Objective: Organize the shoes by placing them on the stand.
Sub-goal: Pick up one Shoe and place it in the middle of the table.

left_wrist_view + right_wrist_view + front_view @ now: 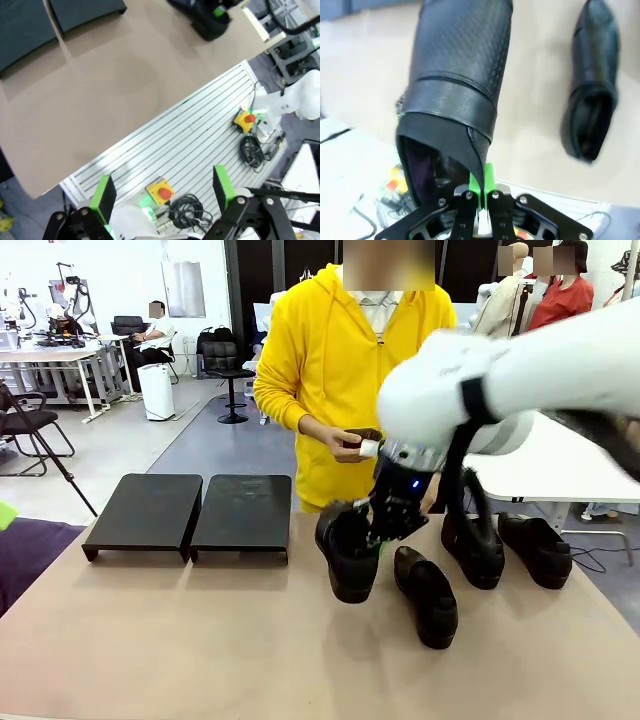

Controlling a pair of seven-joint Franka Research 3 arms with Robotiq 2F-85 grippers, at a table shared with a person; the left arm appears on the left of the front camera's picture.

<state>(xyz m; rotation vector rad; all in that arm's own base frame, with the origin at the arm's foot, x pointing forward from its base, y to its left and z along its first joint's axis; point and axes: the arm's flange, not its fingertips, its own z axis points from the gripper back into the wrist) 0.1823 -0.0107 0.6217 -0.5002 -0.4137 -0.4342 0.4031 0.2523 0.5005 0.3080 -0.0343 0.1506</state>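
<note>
Front view, right hand (378, 532) pinching shoe (348, 568) rim (left hand (162, 192) released), stand (245, 510) well apart.

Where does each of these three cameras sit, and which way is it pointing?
Front: fixed between the arms, facing across the table to the person; right gripper at centre.
Left wrist: above the table's near edge, looking down; open left gripper at bottom.
Right wrist: looking along the shut right gripper at its shoe.
Shared: front and right wrist show that shoe.
</note>
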